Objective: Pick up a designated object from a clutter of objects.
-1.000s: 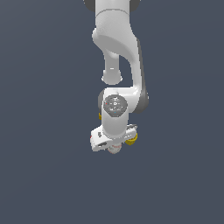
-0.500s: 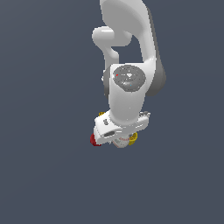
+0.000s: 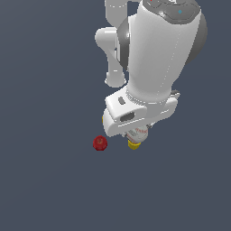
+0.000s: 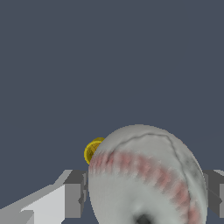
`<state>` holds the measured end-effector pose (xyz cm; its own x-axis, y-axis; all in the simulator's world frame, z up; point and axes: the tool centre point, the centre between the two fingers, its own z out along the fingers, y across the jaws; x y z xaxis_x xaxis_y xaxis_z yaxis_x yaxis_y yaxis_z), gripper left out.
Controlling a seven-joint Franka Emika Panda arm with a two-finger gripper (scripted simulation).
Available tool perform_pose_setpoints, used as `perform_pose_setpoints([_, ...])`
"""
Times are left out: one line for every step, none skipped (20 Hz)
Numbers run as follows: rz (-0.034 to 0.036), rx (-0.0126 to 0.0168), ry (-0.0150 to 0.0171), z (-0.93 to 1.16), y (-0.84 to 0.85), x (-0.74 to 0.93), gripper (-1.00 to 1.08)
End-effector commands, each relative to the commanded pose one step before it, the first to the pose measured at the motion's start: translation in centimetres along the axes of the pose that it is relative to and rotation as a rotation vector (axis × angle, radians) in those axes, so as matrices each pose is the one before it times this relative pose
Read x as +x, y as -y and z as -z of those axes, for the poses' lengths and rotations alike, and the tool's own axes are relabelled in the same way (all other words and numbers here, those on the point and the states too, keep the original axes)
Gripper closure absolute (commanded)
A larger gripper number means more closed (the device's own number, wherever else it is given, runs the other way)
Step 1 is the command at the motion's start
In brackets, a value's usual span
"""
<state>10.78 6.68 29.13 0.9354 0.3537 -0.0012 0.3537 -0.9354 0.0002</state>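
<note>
A: Where is the baseball (image 4: 146,179) at this moment?

B: It sits between the two fingers (image 4: 73,194) of the claw (image 3: 136,133). In the wrist view it fills the space from one grey pad to the other, so I judge the claw is clenched on the baseball. In the exterior view it looks raised above the desk (image 3: 49,180), but this I cannot say for sure.

A: What could go wrong from here?

B: The ball is round and smooth, and the pads seem to touch it only on two small places. If the arm moves quickly or tilts, the ball may roll out and fall back down. A fall could also knock the yellow cup-like piece (image 3: 133,144), which is just under the claw.

A: Is the yellow piece touching the ball?

B: I cannot tell. In the wrist view only a small yellow edge shows behind the ball.

A: What does one view give that the other does not?

B: The wrist view shows the red stitching and the pads at both sides of the ball; in the exterior view the big white arm hides most of this. The exterior view shows the red faceted piece (image 3: 99,143), well apart toward that view's left, which the wrist view does not have at all. The tiny block I see only by a small edge in the exterior view.
</note>
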Motion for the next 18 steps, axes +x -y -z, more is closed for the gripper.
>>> perform_pose_setpoints([0.00014, -0.00036, -0.00108, 2.74, 0.611, 0.532, 1.08])
perform_pose_setpoints([0.0, 0.0, 0.0, 1.003, 0.221, 0.221, 1.08])
perform_pose_setpoints([0.0, 0.0, 0.0, 0.96, 0.211, 0.216, 1.08])
perform_pose_setpoints([0.0, 0.0, 0.0, 0.895, 0.196, 0.206, 1.08])
perform_pose_setpoints([0.0, 0.0, 0.0, 0.832, 0.181, 0.195, 1.08])
perform_pose_setpoints([0.0, 0.0, 0.0, 0.771, 0.167, 0.185, 1.08])
perform_pose_setpoints([0.0, 0.0, 0.0, 0.711, 0.153, 0.173, 1.08])
perform_pose_setpoints([0.0, 0.0, 0.0, 0.654, 0.141, 0.162, 1.08])
perform_pose_setpoints([0.0, 0.0, 0.0, 0.598, 0.128, 0.151, 1.08])
perform_pose_setpoints([0.0, 0.0, 0.0, 0.544, 0.116, 0.141, 1.08])
perform_pose_setpoints([-0.00011, 0.00065, -0.0002, 0.494, 0.07, 0.122, 1.08])
perform_pose_setpoints([0.0, 0.0, 0.0, 0.44, 0.091, 0.121, 1.08])
perform_pose_setpoints([0.0, 0.0, 0.0, 0.395, 0.081, 0.112, 1.08])
perform_pose_setpoints([0.0, 0.0, 0.0, 0.355, 0.072, 0.102, 1.08])
perform_pose_setpoints([0.0, 0.0, 0.0, 0.317, 0.064, 0.092, 1.08])
perform_pose_setpoints([0.0, 0.0, 0.0, 0.28, 0.057, 0.083, 1.08])
perform_pose_setpoints([0.0, 0.0, 0.0, 0.245, 0.049, 0.073, 1.08])
perform_pose_setpoints([0.0, 0.0, 0.0, 0.211, 0.042, 0.064, 1.08])
